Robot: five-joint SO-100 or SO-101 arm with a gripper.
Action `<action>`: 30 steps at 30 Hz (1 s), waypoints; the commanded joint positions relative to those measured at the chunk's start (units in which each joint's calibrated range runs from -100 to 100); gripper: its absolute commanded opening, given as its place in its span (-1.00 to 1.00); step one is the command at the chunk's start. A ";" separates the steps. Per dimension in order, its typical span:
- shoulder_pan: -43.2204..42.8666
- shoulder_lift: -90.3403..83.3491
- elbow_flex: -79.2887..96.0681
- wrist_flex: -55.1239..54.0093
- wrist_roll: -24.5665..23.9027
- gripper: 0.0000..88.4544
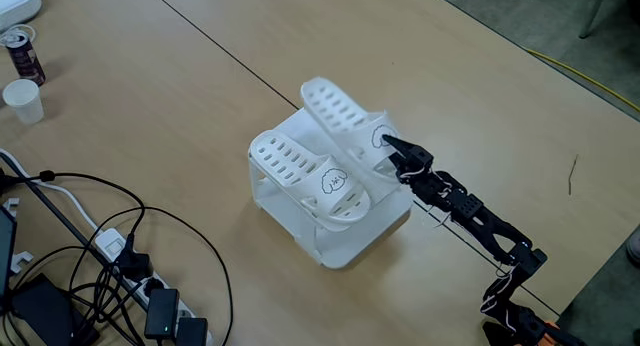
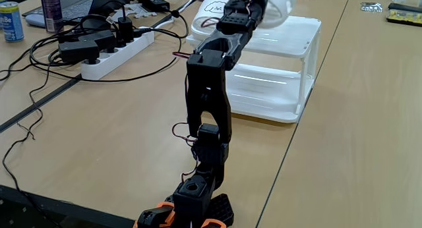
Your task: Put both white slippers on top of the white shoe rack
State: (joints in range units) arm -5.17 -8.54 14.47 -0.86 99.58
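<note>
The white shoe rack (image 1: 345,248) stands mid-table, and the left white slipper is on its top panel, the right one held just above it. The left slipper (image 1: 300,171) lies flat with its puppy-face strap toward the near right. The right slipper (image 1: 340,114) runs diagonally, its far end past the rack's back edge. My black gripper (image 1: 388,146) is shut on this slipper's puppy-face strap, one finger on top. In the other fixed view my arm (image 2: 208,89) reaches up to the rack (image 2: 297,33), with a bit of white slipper (image 2: 282,5) at the top edge.
A power strip (image 2: 112,53) and tangled black cables (image 1: 110,256) lie left of the rack. A white cup (image 1: 24,99) and a can (image 1: 22,52) stand at the far left. A dark seam (image 1: 215,41) crosses the table.
</note>
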 commanded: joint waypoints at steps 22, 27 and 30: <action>1.88 2.52 2.09 -0.44 0.42 -0.98; 1.96 2.86 2.09 -0.44 0.42 -0.98; 2.04 2.86 2.09 -0.44 0.42 -0.98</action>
State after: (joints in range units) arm -4.12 -5.57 20.40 -1.03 99.58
